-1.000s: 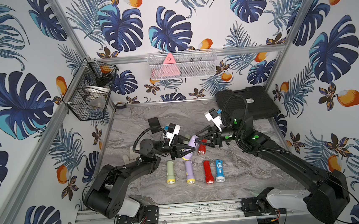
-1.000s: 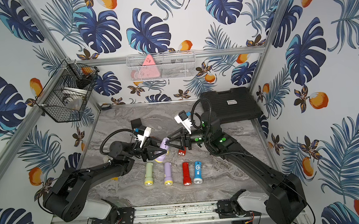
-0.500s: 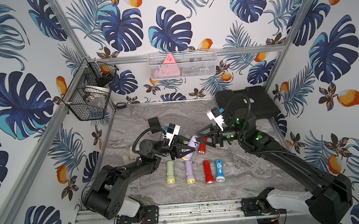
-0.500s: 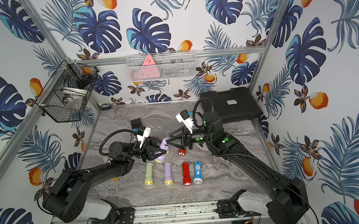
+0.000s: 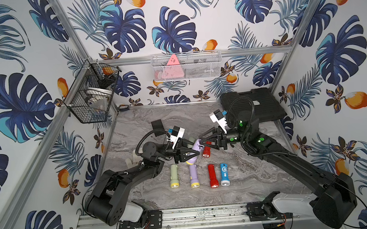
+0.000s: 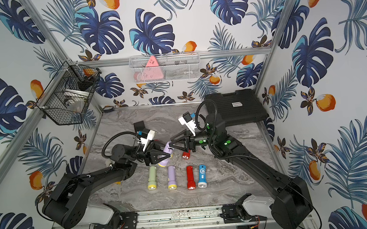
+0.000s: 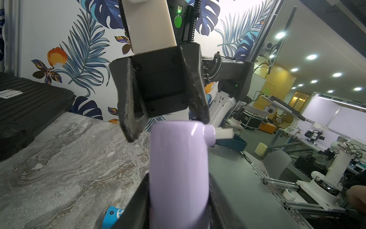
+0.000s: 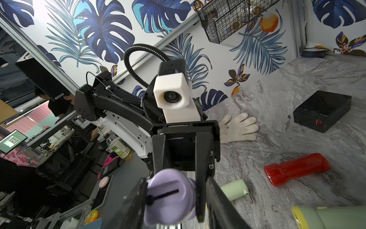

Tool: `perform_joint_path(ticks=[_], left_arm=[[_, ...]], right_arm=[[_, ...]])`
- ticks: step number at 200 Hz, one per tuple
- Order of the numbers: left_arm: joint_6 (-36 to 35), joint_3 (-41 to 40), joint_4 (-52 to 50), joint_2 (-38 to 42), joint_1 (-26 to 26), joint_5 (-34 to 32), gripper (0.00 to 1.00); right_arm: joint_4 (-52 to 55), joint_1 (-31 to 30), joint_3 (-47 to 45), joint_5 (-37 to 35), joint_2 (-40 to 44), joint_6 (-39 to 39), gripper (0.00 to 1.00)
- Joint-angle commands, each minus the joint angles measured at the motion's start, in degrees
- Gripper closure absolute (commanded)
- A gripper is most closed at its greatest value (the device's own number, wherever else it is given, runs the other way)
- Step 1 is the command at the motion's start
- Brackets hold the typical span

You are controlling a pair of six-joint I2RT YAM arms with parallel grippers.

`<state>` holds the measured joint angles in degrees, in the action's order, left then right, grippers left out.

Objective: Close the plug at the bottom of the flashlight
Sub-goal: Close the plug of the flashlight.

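Status of left gripper [image 5: 183,152]: clamped on the purple flashlight [image 5: 193,151] at mid-body. I see the flashlight held tilted above the table [image 5: 250,181], near its middle, between the two arms in both top views. The lens end points down toward the row [image 5: 212,175] of four flashlights lying side by side near the front edge. The rear end points up toward the right gripper [image 5: 201,141].

Right gripper: jaws parted, astride that rear end. In the left wrist view I read one fingertip [image 7: 202,116] at the end, just beside the plug [image 7: 223,133]. The other fingertip [image 7: 131,132] stands apart from the body. I cannot tell whether the near fingertip presses the plug itself.

Plug: white, jutting sideways from a purple lug on the rear end, not folded in. In the right wrist view the flashlight [image 8: 168,196] shows a dark slot across its rear face.

A red flashlight [image 5: 206,151] lies on the table below the right gripper. A black case [image 5: 253,105] sits at the far right corner.
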<state>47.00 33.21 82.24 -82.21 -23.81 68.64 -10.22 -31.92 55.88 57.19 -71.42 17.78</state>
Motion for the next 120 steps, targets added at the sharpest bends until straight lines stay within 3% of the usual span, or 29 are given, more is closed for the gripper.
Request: perform_joint_path(ticks=[1,120], left_arm=[[0.5,0.5,6.3,0.9,-0.1,-1.2,1.0],[-0.3,0.7,6.3,2.7,1.2,-3.8,1.0]], right_arm=[[0.1,-0.2,-1.8,-1.4,-0.7,1.7,0.56],[-0.9,-0.8,-3.7,-1.1,-1.3,2.3,0.72]])
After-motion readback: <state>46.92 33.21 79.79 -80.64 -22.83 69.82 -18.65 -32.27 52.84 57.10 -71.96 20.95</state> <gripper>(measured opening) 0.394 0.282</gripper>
